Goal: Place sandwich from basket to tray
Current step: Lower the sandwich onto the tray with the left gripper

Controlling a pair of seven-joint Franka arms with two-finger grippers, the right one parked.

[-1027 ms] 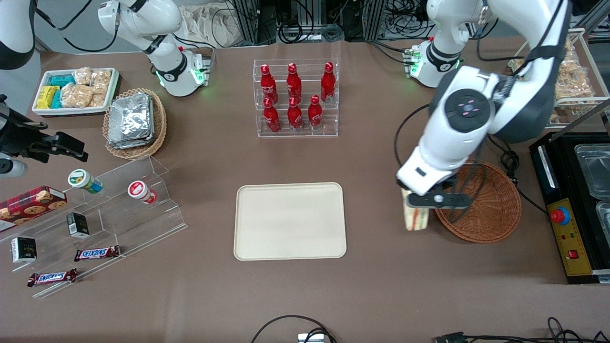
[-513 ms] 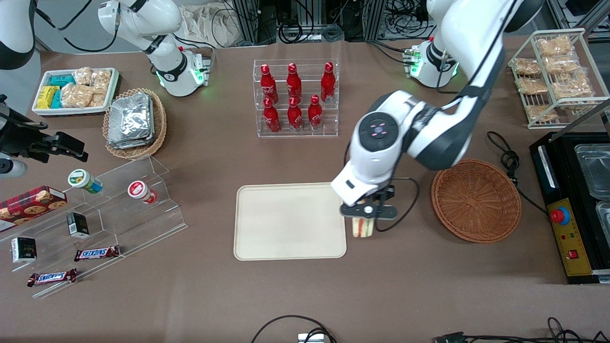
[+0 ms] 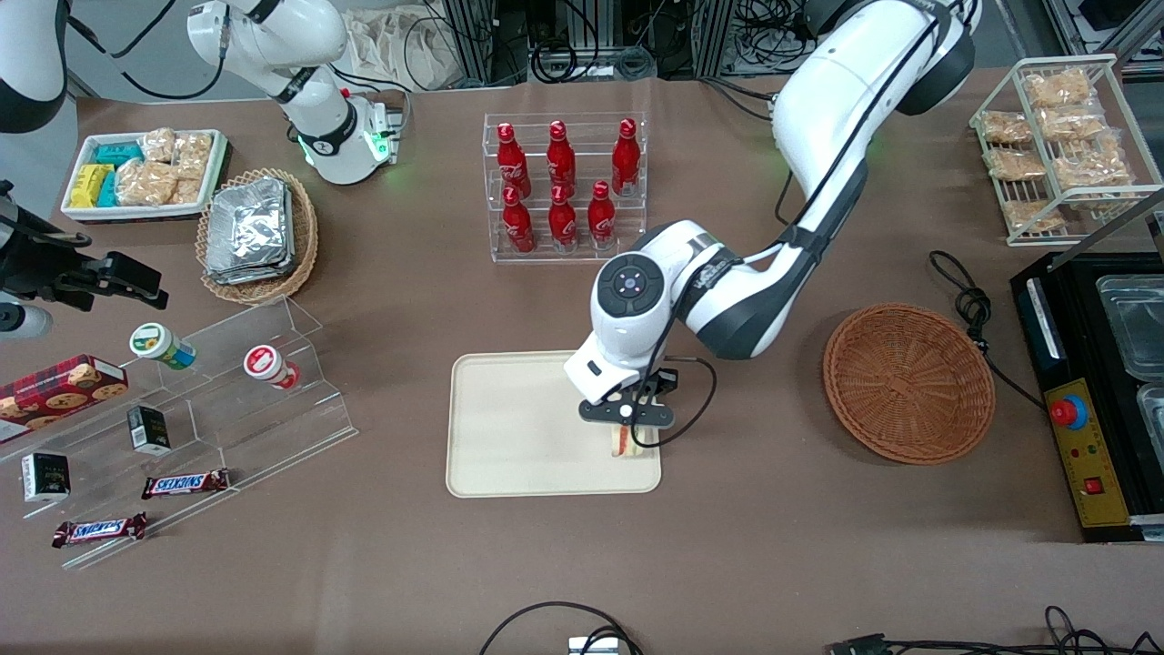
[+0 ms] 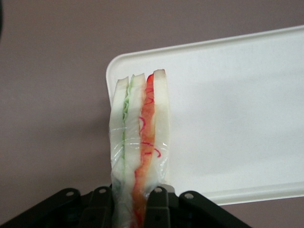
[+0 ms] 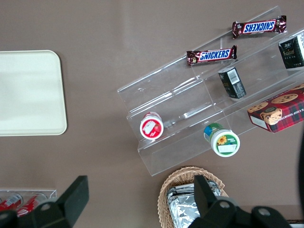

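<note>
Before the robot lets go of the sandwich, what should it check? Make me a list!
1. Gripper shut on the sandwich: ok.
2. Sandwich over the tray, near its corner toward the working arm's end: ok.
3. Sandwich resting on the tray: cannot tell.
4. Bare tray under the sandwich: ok.
5. Basket has no sandwich left: ok.
6. Sandwich clear of the tray rim: ok.

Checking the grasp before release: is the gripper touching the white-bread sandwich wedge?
Touching. The left wrist view shows the gripper shut on the sandwich, pressing both bread faces, above the cream tray.
</note>
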